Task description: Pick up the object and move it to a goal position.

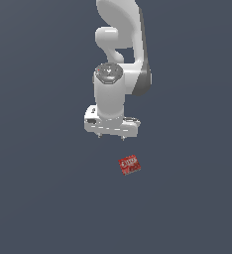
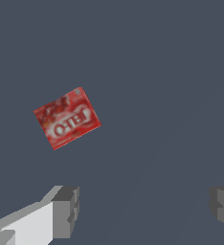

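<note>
Overall, the exterior view shows the arm (image 1: 119, 59) reaching down with the gripper (image 1: 111, 136) hanging above the grey floor (image 1: 38, 198), and the box (image 1: 129, 165) lying flat below it, slightly toward that view's right, clear of the fingers. Its lettering is unreadable there. The wrist view shows the fingers (image 2: 66, 210) spread wide with nothing between them, and the box (image 2: 67, 118) set askew, white lettering and a dark patch visible on its face.

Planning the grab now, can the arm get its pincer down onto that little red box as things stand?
Probably yes. The red box lies flat in the open with nothing beside it, and the pincer is open, wider than the box, though off to one side of it.
</note>
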`<state>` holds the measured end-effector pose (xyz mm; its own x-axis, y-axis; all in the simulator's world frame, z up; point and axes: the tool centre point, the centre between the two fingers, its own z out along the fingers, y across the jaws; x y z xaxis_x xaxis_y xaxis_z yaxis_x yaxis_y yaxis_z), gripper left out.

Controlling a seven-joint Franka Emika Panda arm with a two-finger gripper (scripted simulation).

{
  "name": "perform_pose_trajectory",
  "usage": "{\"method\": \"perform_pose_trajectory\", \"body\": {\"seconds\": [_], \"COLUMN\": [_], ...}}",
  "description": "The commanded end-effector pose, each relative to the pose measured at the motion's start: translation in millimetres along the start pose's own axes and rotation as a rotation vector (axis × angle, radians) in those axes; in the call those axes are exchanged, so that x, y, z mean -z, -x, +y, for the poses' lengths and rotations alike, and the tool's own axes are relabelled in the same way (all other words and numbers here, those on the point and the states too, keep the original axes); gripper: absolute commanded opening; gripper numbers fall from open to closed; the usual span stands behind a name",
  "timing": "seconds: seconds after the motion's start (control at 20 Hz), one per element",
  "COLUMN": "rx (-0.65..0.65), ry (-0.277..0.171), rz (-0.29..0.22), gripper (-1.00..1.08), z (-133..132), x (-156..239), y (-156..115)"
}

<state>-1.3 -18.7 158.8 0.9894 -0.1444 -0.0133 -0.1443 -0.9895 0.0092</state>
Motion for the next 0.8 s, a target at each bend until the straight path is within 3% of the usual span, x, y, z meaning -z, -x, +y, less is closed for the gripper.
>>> {"method": "perform_pose_trajectory", "body": {"seconds": [0.0, 0.75], "rx": [-0.039, -0.395], "ry": [-0.002, -0.011], "rz": [0.0, -0.001], "gripper": [1.0, 1.0], "z": [-3, -31], "x": [-3, -31], "y": [-2, -23]}}
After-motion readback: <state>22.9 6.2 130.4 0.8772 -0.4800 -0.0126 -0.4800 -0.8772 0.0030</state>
